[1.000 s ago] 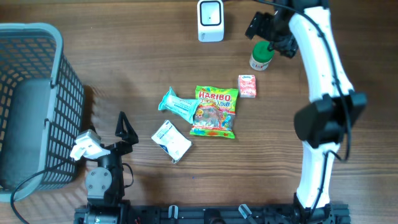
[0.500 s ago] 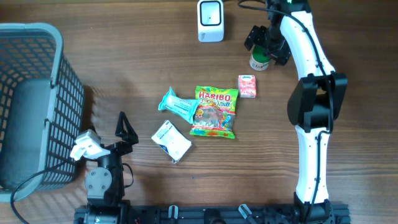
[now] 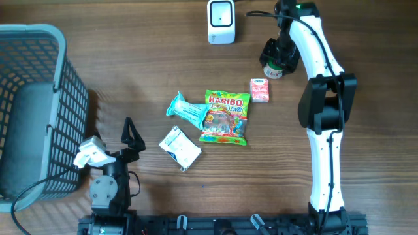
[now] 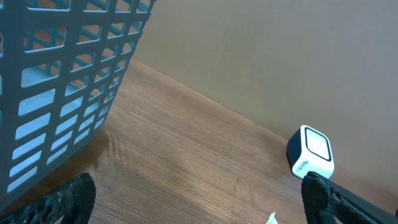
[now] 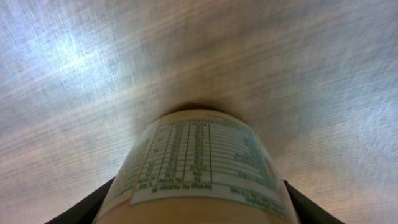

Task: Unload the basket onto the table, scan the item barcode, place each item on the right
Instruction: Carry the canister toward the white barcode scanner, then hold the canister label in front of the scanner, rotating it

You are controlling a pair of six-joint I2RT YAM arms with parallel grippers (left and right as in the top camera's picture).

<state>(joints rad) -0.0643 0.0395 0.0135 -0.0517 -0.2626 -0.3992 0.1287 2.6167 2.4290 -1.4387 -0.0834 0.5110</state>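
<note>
Wooden table (image 3: 130, 59). Grey basket (image 3: 68, 124) at left edge. Right arm (image 3: 320, 98) stretched to far side. Left gripper (image 3: 134, 134) near front edge, spread wide, empty. Candy bag (image 3: 225, 117) mid-table. White scanner (image 3: 221, 21) at far edge. Right gripper (image 3: 274, 57) straddles small bottle (image 5: 199, 162), right of scanner, apart from it; fingers flank label, real pinch cannot tell. Pink box (image 3: 260, 90) near bottle.

Blue-grey lattice basket (image 3: 73, 98) — white scanner (image 3: 221, 21)
</note>
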